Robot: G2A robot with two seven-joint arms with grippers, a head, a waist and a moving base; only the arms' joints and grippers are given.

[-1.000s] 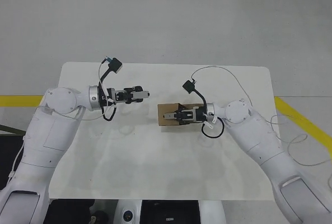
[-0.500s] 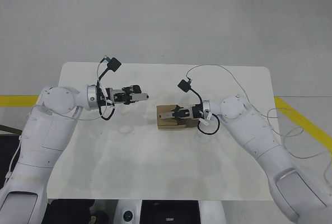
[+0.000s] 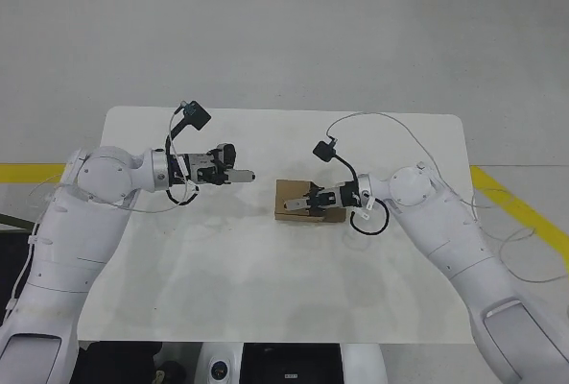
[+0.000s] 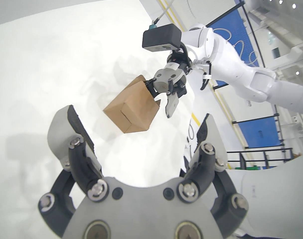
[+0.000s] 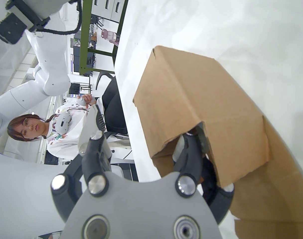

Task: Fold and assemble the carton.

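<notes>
The brown carton [image 3: 294,189] lies on the white desk [image 3: 265,288], near its middle and a little toward the right arm's side. Its open end faces the right tool [image 3: 298,203]. The end with the folded flaps faces the left tool [image 3: 246,176].

The right tool [image 5: 141,128] is at the carton's [image 5: 191,95] open end with its jaws spread wide. One finger [image 5: 189,148] reaches inside the carton under a side wall. The other finger [image 5: 94,123] stands outside, clear of the cardboard, so the wall's edge sits between the two without being pinched.

The left tool [image 4: 139,135] hangs over the desk [image 4: 41,63] with its jaws wide open and nothing in them. It points toward the carton [image 4: 131,108] but is well apart from it. Beyond the carton, the right tool [image 4: 161,99] shows one finger against the box and the other free.
</notes>
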